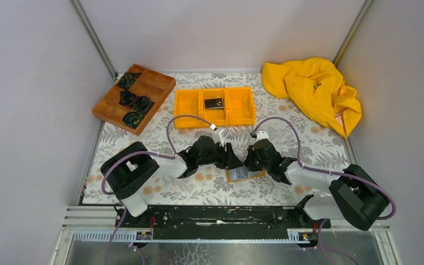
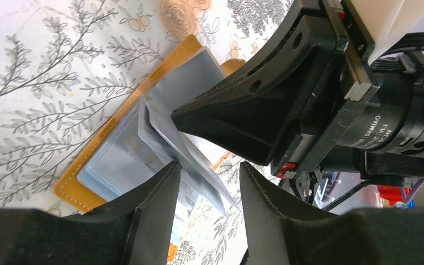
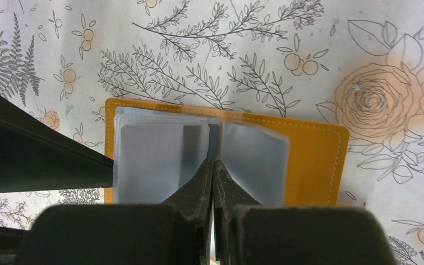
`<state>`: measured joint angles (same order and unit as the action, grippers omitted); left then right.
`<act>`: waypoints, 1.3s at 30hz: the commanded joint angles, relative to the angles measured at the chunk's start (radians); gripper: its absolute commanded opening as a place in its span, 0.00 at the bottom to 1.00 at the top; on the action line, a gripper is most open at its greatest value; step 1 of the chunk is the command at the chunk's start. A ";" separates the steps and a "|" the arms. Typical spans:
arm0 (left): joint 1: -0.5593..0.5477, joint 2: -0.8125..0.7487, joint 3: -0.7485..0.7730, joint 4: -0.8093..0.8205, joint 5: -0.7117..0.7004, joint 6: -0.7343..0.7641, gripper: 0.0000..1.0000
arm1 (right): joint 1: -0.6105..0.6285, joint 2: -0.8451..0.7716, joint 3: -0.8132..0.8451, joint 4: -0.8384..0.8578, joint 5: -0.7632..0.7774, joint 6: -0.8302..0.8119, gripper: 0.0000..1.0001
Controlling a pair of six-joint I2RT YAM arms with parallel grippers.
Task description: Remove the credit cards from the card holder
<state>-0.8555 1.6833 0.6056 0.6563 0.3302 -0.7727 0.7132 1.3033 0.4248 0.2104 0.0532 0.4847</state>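
1. Above: the card holder [image 1: 245, 174] lies open on the bench [image 1: 199, 187] near the arms; a black card [image 1: 213, 103] sits in the orange bin [image 1: 183, 110].
2. Left wrist: the left fingers [image 2: 154, 193] stand half apart around a grey leaf [image 2: 201, 168].
3. Right wrist: the right fingers [image 3: 199, 187] pinch the card holder's middle leaf.

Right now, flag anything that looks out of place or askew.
A yellow cloth lies crumpled in a heap at the far right corner, the one untidy thing in view. The card holder lies open, its clear sleeves fanned upward rather than flat.
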 commanded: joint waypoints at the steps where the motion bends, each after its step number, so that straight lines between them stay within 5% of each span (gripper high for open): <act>1: -0.027 0.052 0.051 0.066 0.009 -0.011 0.51 | 0.006 -0.065 -0.003 0.059 -0.053 0.009 0.04; 10: -0.043 0.094 0.108 0.067 -0.003 -0.017 0.51 | 0.004 -0.159 -0.033 0.055 -0.018 0.011 0.04; 19: -0.054 0.154 0.148 0.045 -0.009 -0.005 0.52 | 0.005 -0.403 -0.097 -0.058 0.314 0.051 0.06; 25: -0.054 0.106 0.169 -0.029 -0.022 0.052 0.51 | 0.005 -0.467 -0.132 -0.014 0.291 0.022 0.29; 29: -0.049 0.027 0.182 -0.169 -0.093 0.133 0.51 | 0.005 -0.368 -0.107 0.021 0.202 0.010 0.34; 32: -0.047 -0.013 0.153 -0.203 -0.124 0.166 0.43 | 0.005 -0.288 -0.092 0.051 0.120 0.002 0.33; 35: -0.041 -0.039 0.072 -0.141 -0.132 0.157 0.21 | 0.005 -0.228 -0.070 0.056 0.070 -0.012 0.02; 37: -0.013 -0.050 0.036 -0.110 -0.116 0.144 0.07 | 0.005 -0.196 -0.059 0.068 -0.004 -0.033 0.00; 39: 0.024 -0.057 0.026 -0.092 -0.081 0.131 0.04 | 0.005 -0.162 -0.044 0.072 -0.060 -0.047 0.00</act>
<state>-0.8841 1.6417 0.6735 0.5148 0.2379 -0.6468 0.7143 1.0996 0.3149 0.2096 0.1345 0.4831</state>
